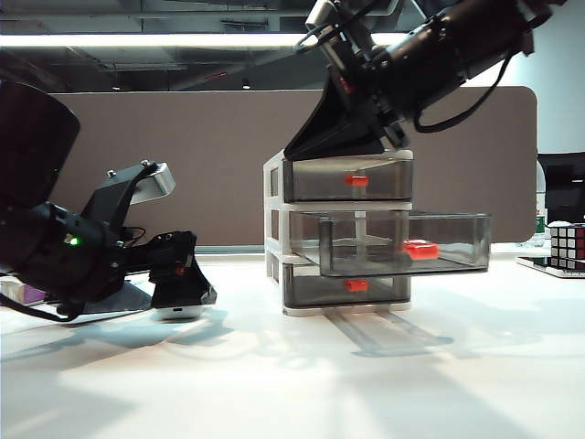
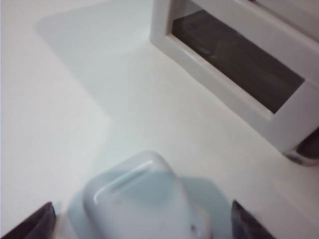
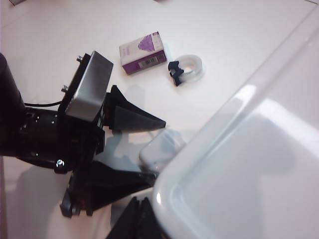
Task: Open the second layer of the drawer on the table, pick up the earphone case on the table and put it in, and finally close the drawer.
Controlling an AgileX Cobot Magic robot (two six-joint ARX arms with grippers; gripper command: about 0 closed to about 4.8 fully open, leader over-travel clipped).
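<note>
The drawer (image 1: 274,215) stands mid-table, and its second layer (image 1: 402,242) is pulled out toward the right, its red-orange handle (image 1: 421,249) at the front. The white earphone case (image 2: 144,199) lies on the table (image 1: 292,384) to the cabinet's left. My left gripper (image 2: 139,221) is down at the table, open, one dark fingertip (image 2: 35,219) on each side of the case (image 1: 179,312) and not pressing it. My right gripper (image 3: 142,219) is shut and empty, hovering at the cabinet's top left corner (image 1: 306,146), above the white top (image 3: 249,174). From there the case (image 3: 159,149) shows between the left fingers.
A purple-and-white box (image 3: 143,52) and a black clip on a clear ring (image 3: 187,69) lie on the table beyond the left arm. A Rubik's cube (image 1: 567,245) sits at the far right. A brown partition (image 1: 183,165) runs behind the table.
</note>
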